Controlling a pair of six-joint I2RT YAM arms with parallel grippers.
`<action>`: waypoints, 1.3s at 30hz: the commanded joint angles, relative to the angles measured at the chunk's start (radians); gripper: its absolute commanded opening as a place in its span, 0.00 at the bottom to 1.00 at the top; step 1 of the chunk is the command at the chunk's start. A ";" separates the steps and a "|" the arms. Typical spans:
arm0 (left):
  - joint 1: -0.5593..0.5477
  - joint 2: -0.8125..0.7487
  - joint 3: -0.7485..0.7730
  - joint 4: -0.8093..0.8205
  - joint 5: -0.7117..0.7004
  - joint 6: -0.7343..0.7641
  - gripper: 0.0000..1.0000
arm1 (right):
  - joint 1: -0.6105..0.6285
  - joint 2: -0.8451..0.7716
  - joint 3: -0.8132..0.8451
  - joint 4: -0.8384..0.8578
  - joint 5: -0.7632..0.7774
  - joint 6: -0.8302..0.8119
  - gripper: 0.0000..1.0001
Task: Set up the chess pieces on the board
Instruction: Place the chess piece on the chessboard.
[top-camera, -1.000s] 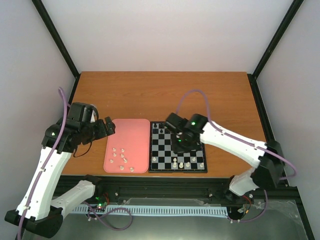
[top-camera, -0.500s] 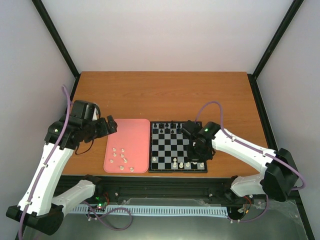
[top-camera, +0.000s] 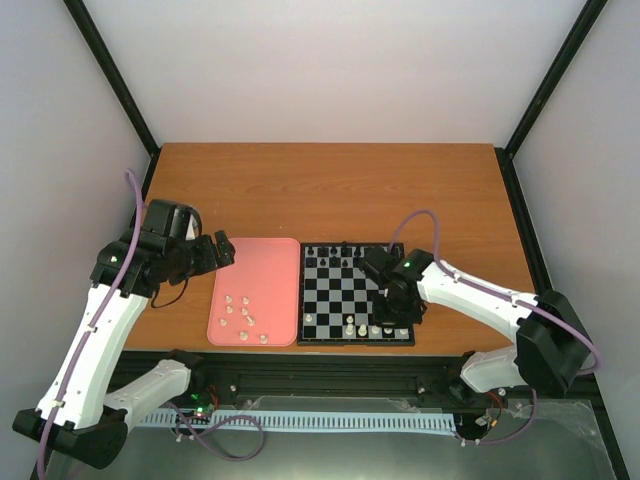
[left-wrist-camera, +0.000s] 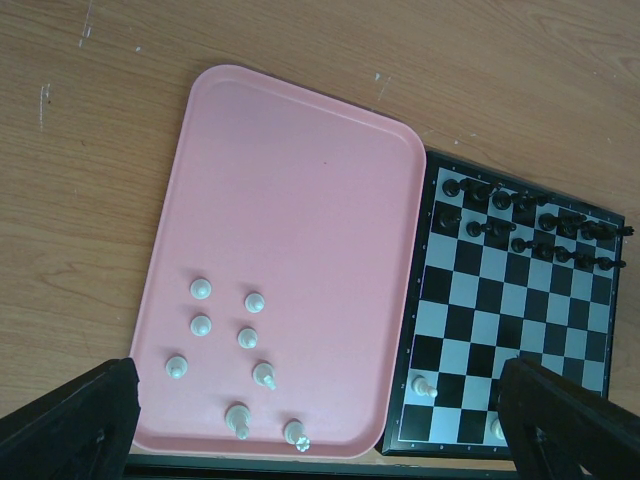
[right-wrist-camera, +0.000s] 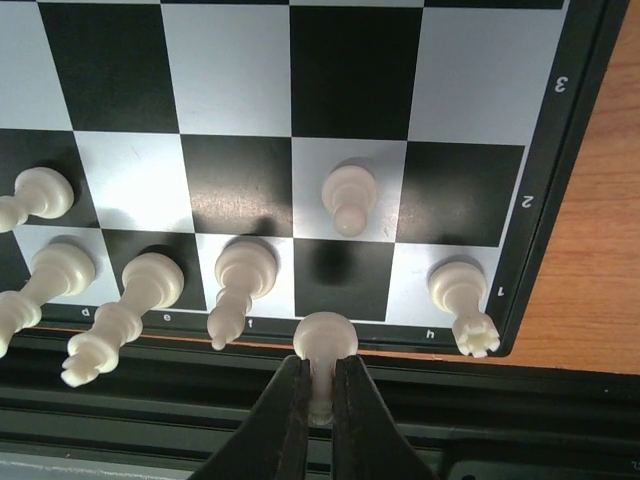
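Between the tips of the right gripper (right-wrist-camera: 321, 366), pinched tight: one cream chessman (right-wrist-camera: 324, 338), caught by its upper part so that the round base faces away from the fingers, free to land flat. Which kind of piece, hard to tell from here. Hangs over the near rim of the board (right-wrist-camera: 230, 70), just short of an empty dark square (right-wrist-camera: 340, 272) in the nearest row, directly ahead of the fingertips. Judged the likely target: fills a gap in that row, with a cream rook (right-wrist-camera: 465, 305) on the corner square to the right of the fingertips and three more cream pieces in line to the left. One rank beyond the gap, a cream pawn (right-wrist-camera: 348, 200), so best to lower straight down and avoid clipping it or the neighbours. Over at the left gripper (left-wrist-camera: 318, 380), fingers spread wide, nothing held, poised high above the pink tray (left-wrist-camera: 300, 200). Directly beneath its open span, eight loose cream pieces (left-wrist-camera: 247, 337), kept on the tray as a stock for later picks. Off to that gripper's right, the board again, with black pieces (left-wrist-camera: 520, 220) ranked along its far rows.
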 joint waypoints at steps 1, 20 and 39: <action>0.001 0.002 0.004 0.013 0.002 0.019 1.00 | -0.011 0.018 -0.015 0.034 0.011 -0.001 0.04; 0.001 0.011 0.007 0.016 -0.001 0.024 1.00 | -0.032 0.049 -0.056 0.082 0.031 -0.013 0.07; 0.001 0.008 0.001 0.013 -0.005 0.024 1.00 | -0.034 0.052 -0.055 0.079 0.024 -0.017 0.20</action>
